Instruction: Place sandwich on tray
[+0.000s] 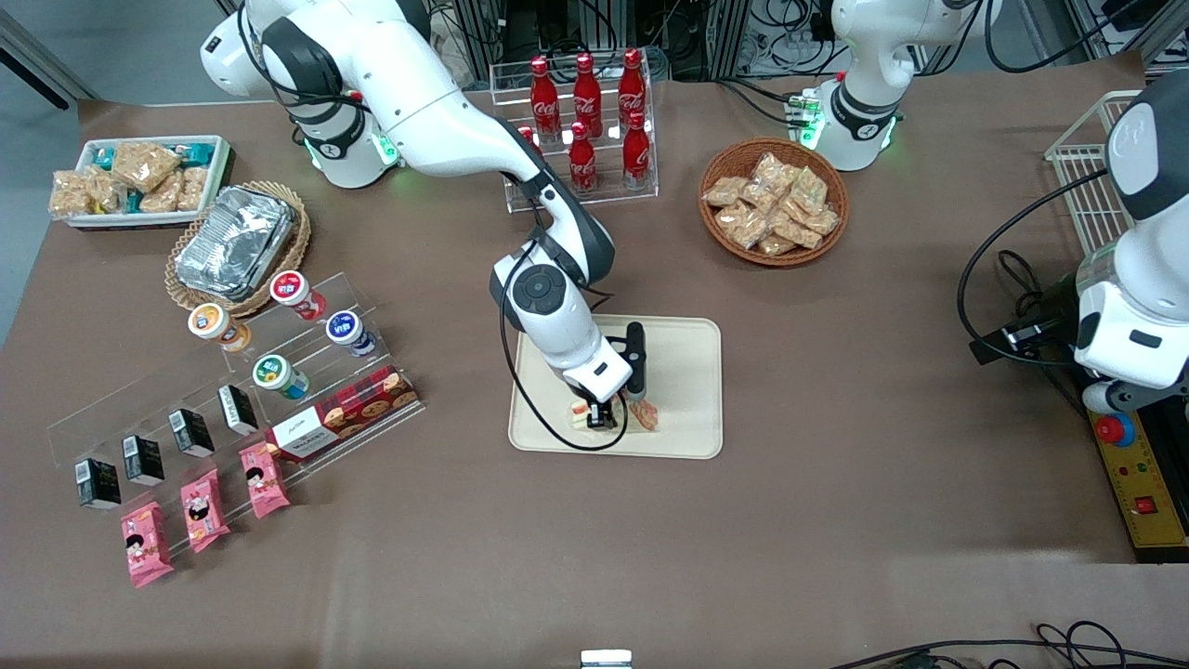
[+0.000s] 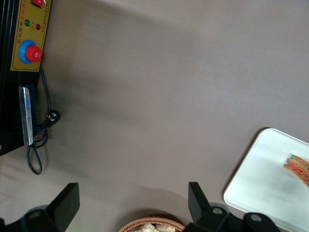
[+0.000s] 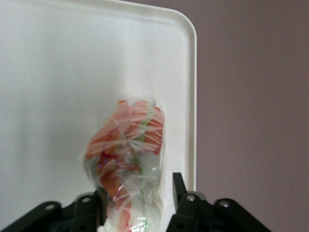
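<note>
We see tool [image 3: 137, 193] opening around sandwich [image 3: 128, 150], low over tray [image 3: 58, 72], near tray's edge; bare tabletop [image 1: 836, 390] beside.

I work in a robot lab dressed up as a snack shop: cola bottles [image 1: 585, 116] on a clear rack, wicker baskets [image 1: 774, 200] and acrylic shelves [image 1: 232, 390] of packets on a brown tabletop [image 1: 836, 520]. Cables [image 1: 1012, 279], aluminium framing and an emergency-stop box [image 1: 1138, 483] surround it.

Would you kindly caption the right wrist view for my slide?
Gripper releases the wrapped sandwich onto the cream tray.
</note>
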### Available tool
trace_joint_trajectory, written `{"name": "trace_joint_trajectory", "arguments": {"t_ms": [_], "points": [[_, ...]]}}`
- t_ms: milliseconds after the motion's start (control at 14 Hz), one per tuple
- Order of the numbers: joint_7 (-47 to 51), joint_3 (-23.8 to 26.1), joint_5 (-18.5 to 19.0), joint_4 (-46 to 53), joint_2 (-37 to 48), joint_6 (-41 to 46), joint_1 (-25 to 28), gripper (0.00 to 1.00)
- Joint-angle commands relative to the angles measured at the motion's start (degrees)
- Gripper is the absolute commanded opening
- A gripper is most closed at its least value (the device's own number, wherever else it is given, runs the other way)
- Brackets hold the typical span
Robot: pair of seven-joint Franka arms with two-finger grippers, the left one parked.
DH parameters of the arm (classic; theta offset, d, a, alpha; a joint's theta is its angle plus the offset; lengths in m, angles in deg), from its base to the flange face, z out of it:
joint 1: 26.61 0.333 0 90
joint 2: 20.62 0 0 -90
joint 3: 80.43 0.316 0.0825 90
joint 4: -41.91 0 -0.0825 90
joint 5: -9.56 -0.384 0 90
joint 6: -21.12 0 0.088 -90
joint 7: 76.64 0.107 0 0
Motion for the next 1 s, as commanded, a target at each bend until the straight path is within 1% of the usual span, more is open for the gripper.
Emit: {"name": "trace_joint_trajectory", "arguments": {"t_ms": [0, 214, 286, 429, 571, 786, 929], "points": [[-0.9, 0.5, -2.1, 2.1, -0.2, -0.2, 0.0, 1.00], [-0.9, 0.7, -2.4, 1.7, 2.3, 4.2, -0.2, 1.00], [-0.9, 0.7, -3.3, 1.6, 3.4, 6.0, -0.4, 1.00], [-0.9, 0.2, -4.9, 1.4, 6.8, 12.1, -0.6, 1.00], [-0.4, 0.0, -5.0, 1.2, 10.8, 18.9, -2.6, 1.00], [4.2, -0.2, -4.7, 0.9, 16.4, 29.1, -5.6, 1.00], [7.9, -1.9, -4.2, 0.8, 19.9, 35.1, -7.0, 1.00]]}}
